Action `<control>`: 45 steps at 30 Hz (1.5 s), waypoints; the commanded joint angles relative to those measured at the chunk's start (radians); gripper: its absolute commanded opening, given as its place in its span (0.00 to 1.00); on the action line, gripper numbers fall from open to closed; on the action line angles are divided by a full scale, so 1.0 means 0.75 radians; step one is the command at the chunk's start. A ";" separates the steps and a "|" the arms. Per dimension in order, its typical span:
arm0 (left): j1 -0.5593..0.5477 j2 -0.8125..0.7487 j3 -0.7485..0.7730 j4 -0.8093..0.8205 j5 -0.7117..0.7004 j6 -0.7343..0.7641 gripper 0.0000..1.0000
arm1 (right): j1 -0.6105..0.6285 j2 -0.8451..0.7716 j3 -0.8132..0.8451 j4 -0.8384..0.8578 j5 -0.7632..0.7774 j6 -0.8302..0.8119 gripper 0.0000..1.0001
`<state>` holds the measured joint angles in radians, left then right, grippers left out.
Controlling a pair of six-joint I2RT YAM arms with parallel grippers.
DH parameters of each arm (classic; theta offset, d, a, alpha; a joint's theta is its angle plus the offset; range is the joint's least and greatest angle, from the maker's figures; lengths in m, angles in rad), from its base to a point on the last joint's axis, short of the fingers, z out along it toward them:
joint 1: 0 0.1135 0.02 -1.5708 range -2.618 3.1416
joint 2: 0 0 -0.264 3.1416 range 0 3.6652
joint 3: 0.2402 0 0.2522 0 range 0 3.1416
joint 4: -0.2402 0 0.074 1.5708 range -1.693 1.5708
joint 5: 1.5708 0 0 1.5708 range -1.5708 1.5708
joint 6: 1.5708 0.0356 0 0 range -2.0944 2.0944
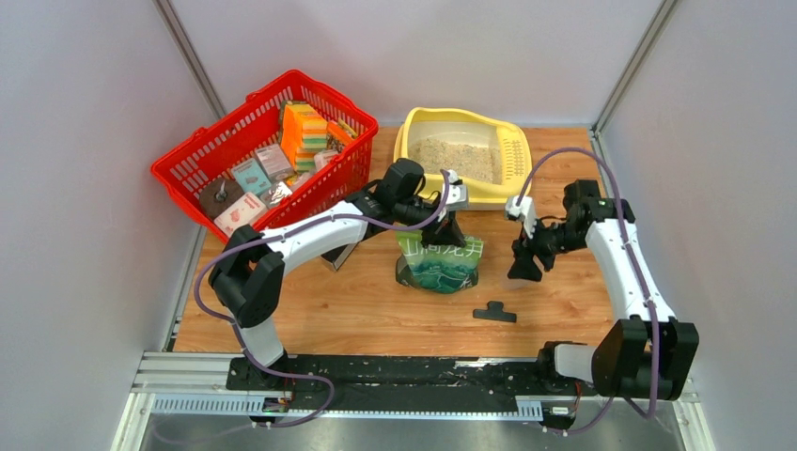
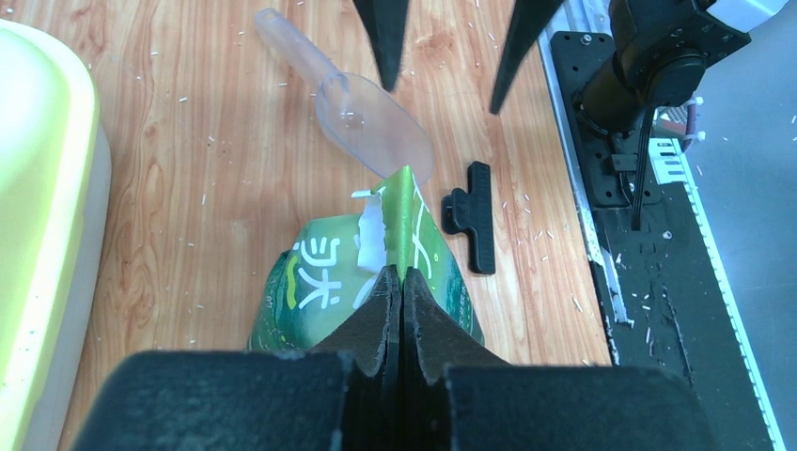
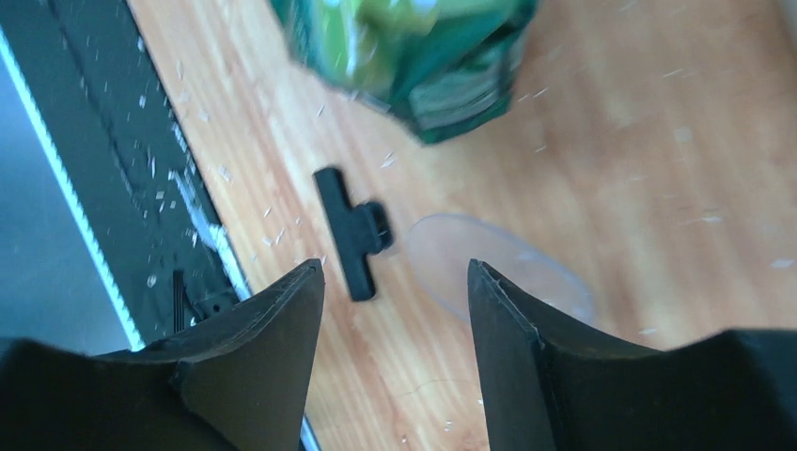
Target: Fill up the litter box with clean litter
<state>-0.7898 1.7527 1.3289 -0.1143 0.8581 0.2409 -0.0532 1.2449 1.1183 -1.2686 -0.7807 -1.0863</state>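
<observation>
The left gripper (image 2: 401,282) has its fingers pressed together on the torn top flap of the green bag (image 1: 440,263), pinching it upright near the middle of the table (image 1: 329,310). The right gripper (image 3: 395,272) is spread wide and grips nothing. It hangs over a clear scoop (image 2: 371,117) that lies flat on the wood just right of the bag.

A black clip (image 1: 494,311) lies by itself toward the near edge, between the bag and the right arm's base. The litter box (image 1: 414,132) sits at the far edge, right of centre, with clean litter (image 1: 456,158) spread across its basin. A red basket (image 1: 188,169) of packets fills the far left corner. Stray grains dot the wood.
</observation>
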 commanded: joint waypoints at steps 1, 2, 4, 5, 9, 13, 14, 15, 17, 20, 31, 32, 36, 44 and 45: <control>0.055 -0.081 0.012 -0.144 0.046 0.016 0.00 | 0.038 0.040 -0.157 -0.266 0.094 -0.259 0.61; 0.061 -0.093 -0.002 -0.183 0.048 0.028 0.00 | 0.048 0.050 -0.184 -0.229 0.132 -0.259 0.58; 0.079 -0.136 -0.019 -0.228 0.056 0.067 0.00 | 0.065 0.097 -0.235 -0.138 0.174 -0.245 0.54; 0.086 -0.150 -0.037 -0.269 0.058 0.080 0.00 | 0.065 0.117 -0.243 -0.125 0.202 -0.255 0.52; 0.112 -0.224 -0.097 -0.326 0.050 0.125 0.00 | 0.126 0.230 -0.233 -0.149 0.204 -0.323 0.48; 0.127 -0.253 -0.129 -0.341 0.032 0.133 0.00 | 0.165 0.277 -0.249 -0.131 0.231 -0.294 0.47; 0.127 -0.255 -0.136 -0.339 0.030 0.129 0.00 | 0.173 0.279 -0.276 -0.107 0.263 -0.276 0.48; 0.127 -0.257 -0.136 -0.337 0.028 0.123 0.00 | 0.173 0.285 -0.292 -0.068 0.286 -0.248 0.49; 0.127 -0.257 -0.138 -0.332 0.030 0.119 0.00 | 0.175 0.312 -0.317 0.045 0.351 -0.176 0.57; 0.125 -0.257 -0.142 -0.328 0.030 0.112 0.00 | 0.175 0.375 -0.313 0.108 0.354 -0.151 0.60; 0.125 -0.263 -0.174 -0.310 0.040 0.088 0.00 | 0.222 0.578 -0.223 0.231 0.247 -0.020 0.53; 0.127 -0.267 -0.174 -0.314 0.038 0.088 0.00 | 0.234 0.586 -0.217 0.229 0.233 -0.020 0.53; 0.125 -0.267 -0.181 -0.324 0.028 0.102 0.00 | 0.265 0.612 -0.211 0.229 0.227 -0.018 0.50; 0.127 -0.245 -0.168 -0.330 0.028 0.102 0.00 | 0.280 0.678 -0.203 0.217 0.223 -0.024 0.46; 0.125 -0.243 -0.166 -0.330 0.028 0.104 0.00 | 0.280 0.684 -0.200 0.199 0.217 -0.028 0.46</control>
<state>-0.7048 1.5864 1.2095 -0.3019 0.8822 0.3126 0.1497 1.7309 0.9504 -1.1301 -0.5999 -1.0969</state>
